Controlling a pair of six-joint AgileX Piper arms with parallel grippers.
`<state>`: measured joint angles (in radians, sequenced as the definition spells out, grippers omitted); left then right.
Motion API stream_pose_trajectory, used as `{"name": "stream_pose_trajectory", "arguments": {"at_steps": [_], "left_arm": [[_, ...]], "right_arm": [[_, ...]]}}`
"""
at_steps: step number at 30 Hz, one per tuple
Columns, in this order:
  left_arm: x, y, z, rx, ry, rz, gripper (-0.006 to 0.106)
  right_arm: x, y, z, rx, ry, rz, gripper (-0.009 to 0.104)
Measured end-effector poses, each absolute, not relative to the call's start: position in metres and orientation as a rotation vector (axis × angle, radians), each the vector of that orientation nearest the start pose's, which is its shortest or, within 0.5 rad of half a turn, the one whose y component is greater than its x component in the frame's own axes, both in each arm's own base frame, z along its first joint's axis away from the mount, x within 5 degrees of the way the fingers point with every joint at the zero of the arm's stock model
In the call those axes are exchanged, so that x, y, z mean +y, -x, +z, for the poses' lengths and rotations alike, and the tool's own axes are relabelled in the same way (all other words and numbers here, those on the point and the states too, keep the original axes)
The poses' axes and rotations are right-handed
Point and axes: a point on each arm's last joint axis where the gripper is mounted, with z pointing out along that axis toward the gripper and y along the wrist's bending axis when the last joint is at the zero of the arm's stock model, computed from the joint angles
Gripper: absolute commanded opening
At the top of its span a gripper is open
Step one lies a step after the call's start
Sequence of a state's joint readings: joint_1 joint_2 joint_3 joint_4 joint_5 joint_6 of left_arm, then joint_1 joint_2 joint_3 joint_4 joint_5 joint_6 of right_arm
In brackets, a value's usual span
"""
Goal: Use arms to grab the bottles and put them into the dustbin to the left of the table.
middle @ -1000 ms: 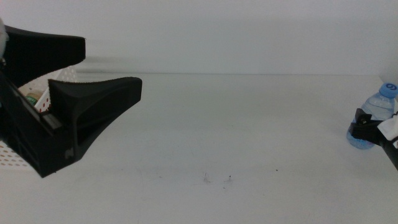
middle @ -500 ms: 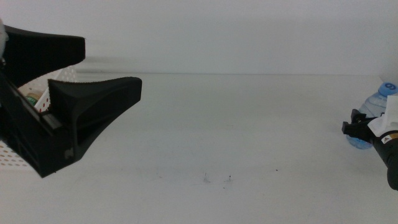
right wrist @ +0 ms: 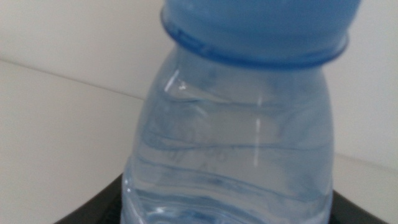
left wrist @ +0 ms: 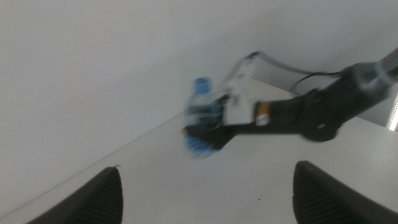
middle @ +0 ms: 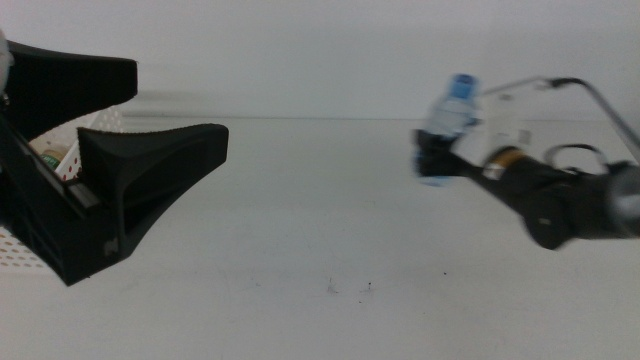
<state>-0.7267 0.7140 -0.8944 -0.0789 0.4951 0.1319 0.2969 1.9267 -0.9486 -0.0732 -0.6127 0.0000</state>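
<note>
Right of centre above the table, right gripper pinches the water bottle low on its body, bottle near upright, cap tilted slightly, lifted clear. Dustbin lies well apart to the left. Left gripper hangs by the bin, jaws spread, empty.
</note>
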Motion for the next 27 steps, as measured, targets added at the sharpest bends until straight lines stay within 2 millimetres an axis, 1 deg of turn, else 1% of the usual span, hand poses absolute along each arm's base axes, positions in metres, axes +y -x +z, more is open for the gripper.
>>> {"name": "stream_pose_trajectory", "arguments": {"at_steps": [4,7,9,12,15,22,25,27], "left_arm": [[-0.093,-0.1,0.404,1.673,-0.726,-0.506,0.094],[-0.093,-0.1,0.404,1.673,-0.726,-0.506,0.094],[-0.093,-0.1,0.404,1.673,-0.726,-0.506,0.094],[-0.093,-0.1,0.404,1.673,-0.726,-0.506,0.094],[-0.093,-0.1,0.404,1.673,-0.726,-0.506,0.094],[-0.093,-0.1,0.404,1.673,-0.726,-0.506,0.094],[-0.093,-0.1,0.404,1.672,-0.727,-0.504,0.094],[-0.093,-0.1,0.404,1.672,-0.727,-0.503,0.094]], "right_arm": [[0.179,-0.393,0.165,1.795,0.474,0.318,-0.002],[0.214,-0.403,0.158,1.811,0.539,0.352,-0.002],[0.23,-0.408,0.152,1.813,0.569,0.363,-0.002],[0.246,-0.412,0.146,1.808,0.597,0.379,-0.002],[0.254,-0.414,0.142,1.806,0.606,0.386,-0.002],[0.254,-0.415,0.131,1.834,0.614,0.382,-0.001],[0.255,-0.415,0.131,1.828,0.638,0.376,0.003],[0.256,-0.414,0.131,1.819,0.672,0.371,0.011]]}}
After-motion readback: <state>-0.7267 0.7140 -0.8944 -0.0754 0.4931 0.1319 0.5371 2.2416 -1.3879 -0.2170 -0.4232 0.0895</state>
